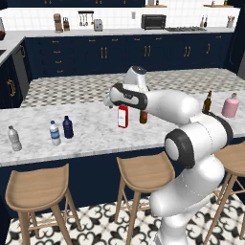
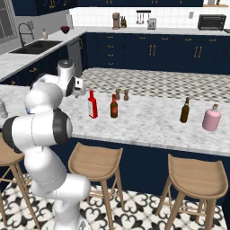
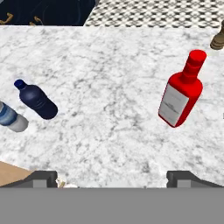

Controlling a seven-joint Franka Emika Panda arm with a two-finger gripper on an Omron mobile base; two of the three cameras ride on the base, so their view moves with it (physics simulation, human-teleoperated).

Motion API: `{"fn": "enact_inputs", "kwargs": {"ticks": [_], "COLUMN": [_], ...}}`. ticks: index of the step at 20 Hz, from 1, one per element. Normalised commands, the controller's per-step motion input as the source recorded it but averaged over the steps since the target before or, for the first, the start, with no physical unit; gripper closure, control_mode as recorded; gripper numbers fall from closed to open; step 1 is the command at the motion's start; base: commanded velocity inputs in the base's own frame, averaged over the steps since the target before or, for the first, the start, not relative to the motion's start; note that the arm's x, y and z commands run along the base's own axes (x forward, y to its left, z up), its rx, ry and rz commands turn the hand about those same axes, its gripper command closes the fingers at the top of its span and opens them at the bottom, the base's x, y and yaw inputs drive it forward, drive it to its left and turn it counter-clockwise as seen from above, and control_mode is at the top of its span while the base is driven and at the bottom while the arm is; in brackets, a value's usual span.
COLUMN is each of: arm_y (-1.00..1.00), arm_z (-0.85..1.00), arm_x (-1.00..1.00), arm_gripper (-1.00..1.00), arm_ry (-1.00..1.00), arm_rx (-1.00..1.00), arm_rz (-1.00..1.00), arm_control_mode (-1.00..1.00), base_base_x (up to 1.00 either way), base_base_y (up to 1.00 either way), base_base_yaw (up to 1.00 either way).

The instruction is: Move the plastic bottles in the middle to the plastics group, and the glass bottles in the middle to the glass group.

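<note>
So: navy bottle (image 1: 68, 127) already stands just beside the blue-labelled water bottle (image 1: 55, 133) on the worktop (image 1: 95, 134), so the plastics part looks done. Tool (image 3: 112, 177) hangs above the marble with jaws spread wide, holding nothing. Red bottle (image 2: 92, 104) and brown bottle (image 2: 114, 106) remain mid-worktop, well apart from the amber bottle (image 2: 184, 111) and pink bottle (image 2: 211, 118). Both glass moves left; red probably next.

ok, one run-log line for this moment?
gripper: open, empty, above counter | navy bottle: beside water bottle | red bottle, brown bottle: still mid-counter
</note>
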Motion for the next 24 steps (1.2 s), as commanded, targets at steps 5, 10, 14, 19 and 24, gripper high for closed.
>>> {"fn": "enact_inputs", "kwargs": {"ticks": [5, 10, 14, 19, 24], "arm_y": [-0.42, -0.43, -0.26, -0.05, 0.01], "arm_z": [0.28, 0.13, 0.00, -0.15, -0.29], "arm_x": [0.41, 0.43, 0.39, 0.33, 0.16], "arm_gripper": [-1.00, -1.00, -1.00, -1.00, -1.00], "arm_ry": [0.07, 0.10, 0.03, 0.00, 0.07], "arm_rx": [0.02, 0.00, -0.01, 0.00, 0.00], "arm_rz": [-0.19, -0.18, -0.07, -0.01, -0.02], "arm_control_mode": [-1.00, -1.00, -1.00, -1.00, -1.00], "base_base_x": [0.00, 0.00, 0.00, 0.00, 0.00], "base_base_y": [0.00, 0.00, 0.00, 0.00, 0.00], "base_base_yaw": [0.00, 0.00, 0.00, 0.00, 0.00]}}
